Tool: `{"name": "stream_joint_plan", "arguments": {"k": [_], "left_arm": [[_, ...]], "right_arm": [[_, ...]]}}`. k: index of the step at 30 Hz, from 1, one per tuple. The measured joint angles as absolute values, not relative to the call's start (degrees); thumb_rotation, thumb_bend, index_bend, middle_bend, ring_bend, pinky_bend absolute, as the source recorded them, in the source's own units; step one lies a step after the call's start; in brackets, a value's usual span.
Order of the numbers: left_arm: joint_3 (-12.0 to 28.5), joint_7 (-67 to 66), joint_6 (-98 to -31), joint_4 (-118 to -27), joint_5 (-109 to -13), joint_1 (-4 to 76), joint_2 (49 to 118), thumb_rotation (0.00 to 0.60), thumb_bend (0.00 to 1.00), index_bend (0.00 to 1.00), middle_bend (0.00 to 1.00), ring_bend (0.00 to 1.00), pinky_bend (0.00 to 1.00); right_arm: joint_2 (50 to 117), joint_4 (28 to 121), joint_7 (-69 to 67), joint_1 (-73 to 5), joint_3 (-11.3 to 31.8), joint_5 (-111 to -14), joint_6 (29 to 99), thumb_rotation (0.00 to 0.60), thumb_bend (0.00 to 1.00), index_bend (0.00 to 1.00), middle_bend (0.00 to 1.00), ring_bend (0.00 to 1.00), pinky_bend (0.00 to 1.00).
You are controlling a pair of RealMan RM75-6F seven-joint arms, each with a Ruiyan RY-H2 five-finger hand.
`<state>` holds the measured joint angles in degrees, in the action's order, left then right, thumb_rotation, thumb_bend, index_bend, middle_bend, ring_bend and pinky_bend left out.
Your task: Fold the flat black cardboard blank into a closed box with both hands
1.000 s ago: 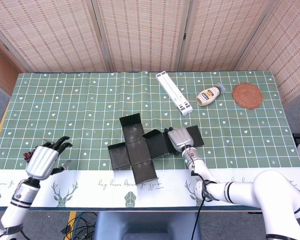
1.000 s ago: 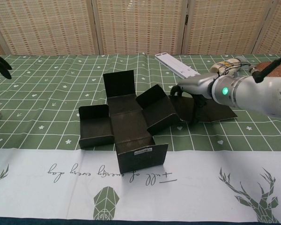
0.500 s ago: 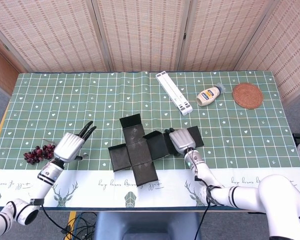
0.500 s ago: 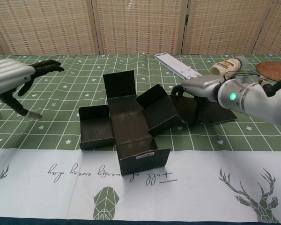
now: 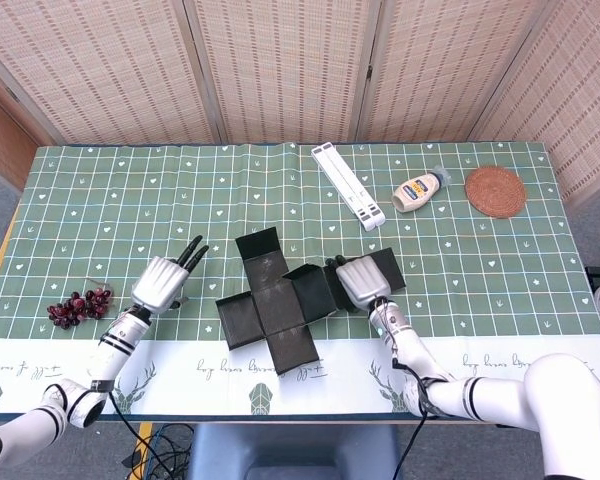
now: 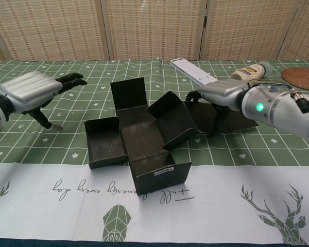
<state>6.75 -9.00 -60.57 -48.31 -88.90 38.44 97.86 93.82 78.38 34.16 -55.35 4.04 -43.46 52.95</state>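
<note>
The black cardboard blank [image 5: 276, 300] [image 6: 142, 135] lies cross-shaped at the table's middle, with its far, left and near flaps partly raised. My right hand [image 5: 358, 281] [image 6: 220, 94] grips the blank's right side. Its fingers [image 6: 194, 96] hook over the fold behind the tilted right flap [image 6: 169, 117], and the thumb reaches down onto the flat outer panel [image 6: 236, 119]. My left hand [image 5: 164, 280] [image 6: 31, 92] hovers left of the blank, a short gap away. It holds nothing, and its fingers [image 6: 72, 79] stretch toward the blank.
A bunch of dark grapes [image 5: 76, 305] lies left of my left hand. At the back stand a long white folded stand [image 5: 347, 185] [image 6: 194, 71], a squeeze bottle [image 5: 420, 190] [image 6: 250, 71] and a woven coaster [image 5: 495, 190] [image 6: 302, 77].
My left hand has come in from the far left edge to just beside the blank. The right flap is tilted about as before under my right hand, and the blank has barely moved.
</note>
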Motion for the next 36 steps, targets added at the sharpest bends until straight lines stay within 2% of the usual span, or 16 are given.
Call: {"name": "stream_joint_plan", "arguments": {"k": [27, 36], "left_arm": [[3.94, -4.53, -61.91, -45.37, -89.57, 41.36, 102.66, 0.6, 0.08, 0.0, 0.0, 0.66, 0.87], [3.19, -1.74, -62.92, -48.13, -89.98, 41.3, 102.15, 0.6, 0.08, 0.0, 0.0, 0.65, 0.87]], "right_arm": [[96.81, 75.56, 31.17, -51.83, 6.88, -52.85, 54.8, 0.6, 0.23, 0.26, 0.36, 0.82, 1.0], [97.42, 75.47, 30.6, -51.58, 8.18, -52.68, 53.34, 0.6, 0.23, 0.26, 0.37, 0.82, 1.0]]}}
